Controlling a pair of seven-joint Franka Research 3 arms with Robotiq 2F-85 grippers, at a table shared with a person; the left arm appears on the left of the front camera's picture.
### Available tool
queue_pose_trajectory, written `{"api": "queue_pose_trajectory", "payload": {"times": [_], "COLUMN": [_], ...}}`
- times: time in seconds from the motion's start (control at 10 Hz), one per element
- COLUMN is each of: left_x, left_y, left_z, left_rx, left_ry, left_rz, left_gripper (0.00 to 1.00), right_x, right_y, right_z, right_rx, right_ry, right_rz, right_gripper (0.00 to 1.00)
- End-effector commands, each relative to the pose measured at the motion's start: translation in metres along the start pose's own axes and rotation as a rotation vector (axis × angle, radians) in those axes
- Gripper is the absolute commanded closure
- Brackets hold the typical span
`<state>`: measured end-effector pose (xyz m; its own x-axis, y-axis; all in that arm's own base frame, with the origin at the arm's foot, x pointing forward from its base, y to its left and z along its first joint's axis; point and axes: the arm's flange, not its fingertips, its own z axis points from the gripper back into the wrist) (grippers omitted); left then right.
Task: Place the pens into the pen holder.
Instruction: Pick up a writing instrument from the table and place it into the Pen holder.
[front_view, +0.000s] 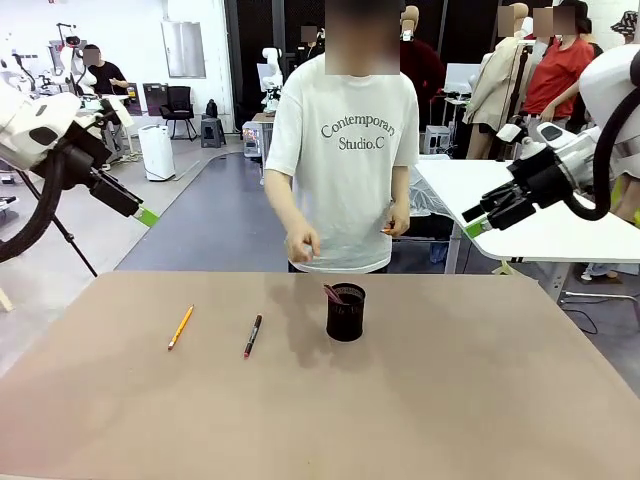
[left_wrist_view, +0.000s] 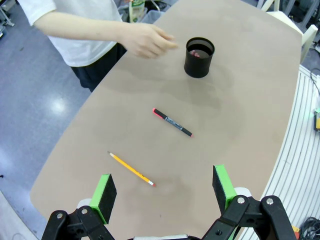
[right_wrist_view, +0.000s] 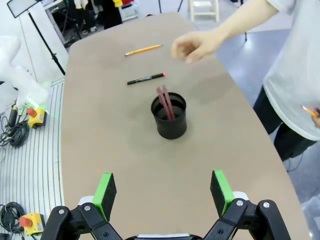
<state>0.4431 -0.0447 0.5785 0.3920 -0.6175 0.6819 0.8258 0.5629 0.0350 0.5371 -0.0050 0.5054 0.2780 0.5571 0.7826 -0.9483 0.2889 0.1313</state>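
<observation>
Front view: shirt (front_view: 345, 195) lettered "Contemporar Studio.C" (beyond the pen holder (front_view: 346, 314))

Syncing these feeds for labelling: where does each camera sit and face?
Front view: fixed between the arms, facing across the table at the person; left pincer and right pincer raised.
Left wrist view: on the left wrist, looking down past its open pincer at the person's hand.
Right wrist view: on the right wrist, looking down past its open pincer.
All share the pen holder, yellow pencil, black pen.
</observation>
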Motion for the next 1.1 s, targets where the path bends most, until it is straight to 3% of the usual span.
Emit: {"api": "queue_pose_trajectory", "payload": {"times": [0.0,1.0], "left_x": [0.0003,0.0003], "left_y": [0.0009,0.0009], "left_z": [0.0004,0.0004], "left_rx": [0.005,0.005], "left_ry": [-0.003,-0.003], "left_rz": [-0.001,-0.001], "left_gripper": [0.0,0.0], "right_x": [-0.0109,-0.0051], "right_y": [0.0037,-0.002], "right_z": [0.0002,0.0033], "right_rx": [-0.036,-0.016], "right_ry": [0.013,0.001], "right_rz": [0.019,-0.005], "right_gripper": [0.0,0.0]}}
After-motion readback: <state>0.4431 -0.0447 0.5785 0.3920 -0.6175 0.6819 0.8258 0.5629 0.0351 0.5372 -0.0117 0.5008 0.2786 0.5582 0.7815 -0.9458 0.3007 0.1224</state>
